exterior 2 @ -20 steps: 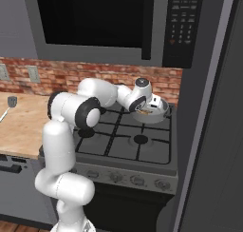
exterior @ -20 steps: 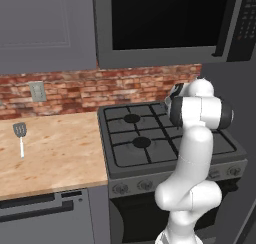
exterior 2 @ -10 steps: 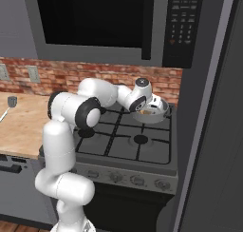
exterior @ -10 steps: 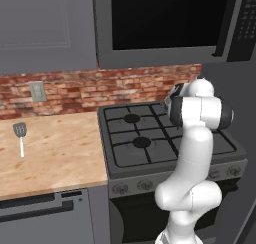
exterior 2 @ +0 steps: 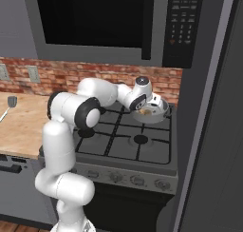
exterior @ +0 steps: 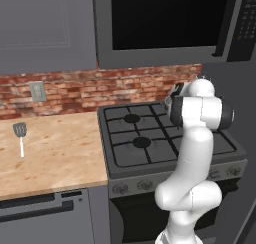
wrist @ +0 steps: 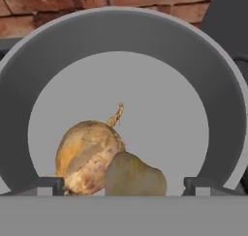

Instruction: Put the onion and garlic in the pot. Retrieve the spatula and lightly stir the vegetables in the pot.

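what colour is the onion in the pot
Golden-brown onion, in the grey pot; clearest in the hand view.

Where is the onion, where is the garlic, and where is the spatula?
onion (wrist: 86, 155), hand view, middle of its golden skin.
garlic (wrist: 134, 177), hand view, middle of the lump.
spatula (exterior: 20, 130), left base view, on its slotted head.

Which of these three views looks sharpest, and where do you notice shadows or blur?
Hand view: sharpest, with the onion and garlic crisp in the evenly lit pot. Left base view: the small spatula looks soft, with no marked shadow. Right base view: the pot's contents blur.
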